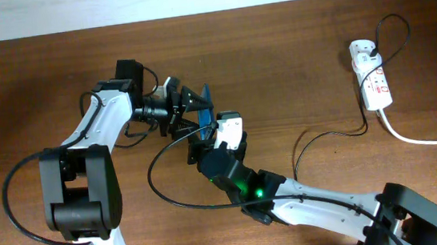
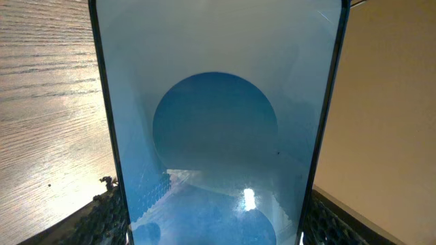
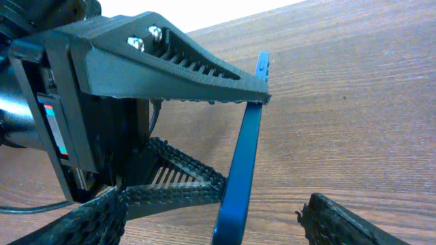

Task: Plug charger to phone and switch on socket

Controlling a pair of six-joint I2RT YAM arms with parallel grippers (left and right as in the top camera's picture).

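My left gripper (image 1: 191, 103) is shut on the phone (image 1: 207, 99) and holds it on edge above the table. In the left wrist view the pale screen (image 2: 218, 102) with its blue circle fills the frame between my fingers (image 2: 214, 221). In the right wrist view the phone (image 3: 246, 153) shows edge-on, clamped by the left gripper's ribbed fingers (image 3: 204, 68). My right gripper (image 1: 204, 138) is open with its fingers (image 3: 211, 221) on either side of the phone's lower end, and I see nothing in it. The white socket (image 1: 373, 83) lies at the far right. The thin black charger (image 1: 328, 134) runs from it towards the right arm; its tip is hidden.
The socket's thick white cord (image 1: 425, 141) runs off the right edge. A black cable loop (image 1: 151, 173) hangs beside the right arm's wrist, and another (image 1: 9, 199) beside the left arm's base. The table's back edge (image 1: 271, 5) meets a pale wall.
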